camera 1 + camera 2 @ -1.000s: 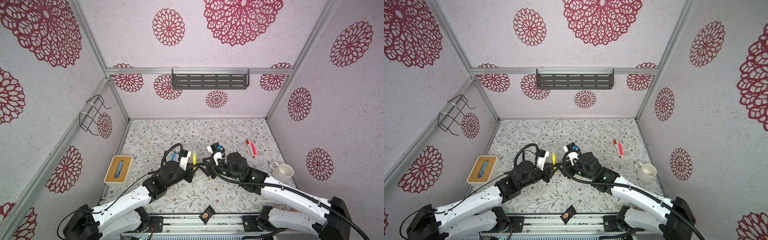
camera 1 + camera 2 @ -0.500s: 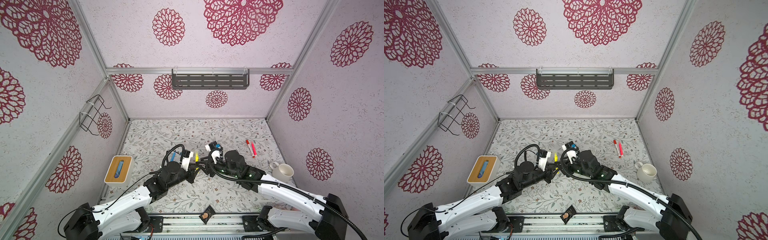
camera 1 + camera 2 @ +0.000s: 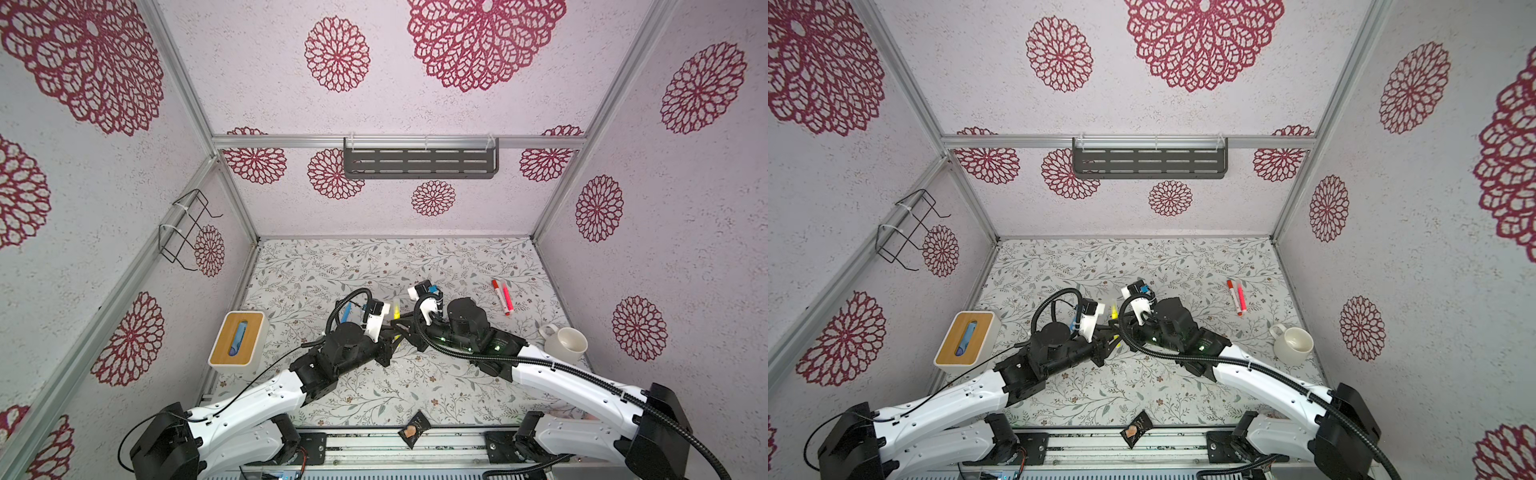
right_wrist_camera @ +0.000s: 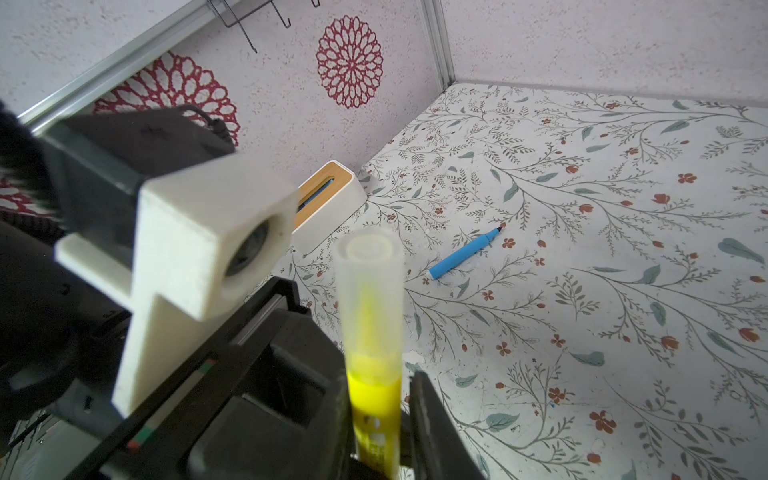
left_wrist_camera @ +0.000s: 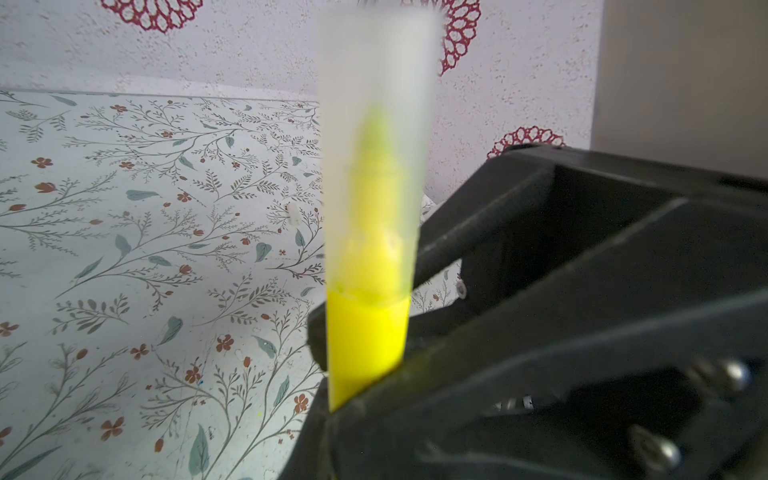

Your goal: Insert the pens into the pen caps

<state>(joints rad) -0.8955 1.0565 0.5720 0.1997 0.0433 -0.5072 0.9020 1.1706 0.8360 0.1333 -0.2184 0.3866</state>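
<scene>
Right of wood-topped white box (image 3: 253, 332), slim yellow pen (image 5: 365, 345) under frosted tubular cap (image 5: 376, 124), clamped by left gripper (image 3: 394, 338); right gripper (image 4: 376, 399): hold unclear.

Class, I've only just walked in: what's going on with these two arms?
The left gripper is shut on a yellow pen, whose tip sits inside a frosted cap. The right gripper brackets the same barrel; whether it grips is unclear. A blue pen lies uncapped on the table.
</scene>
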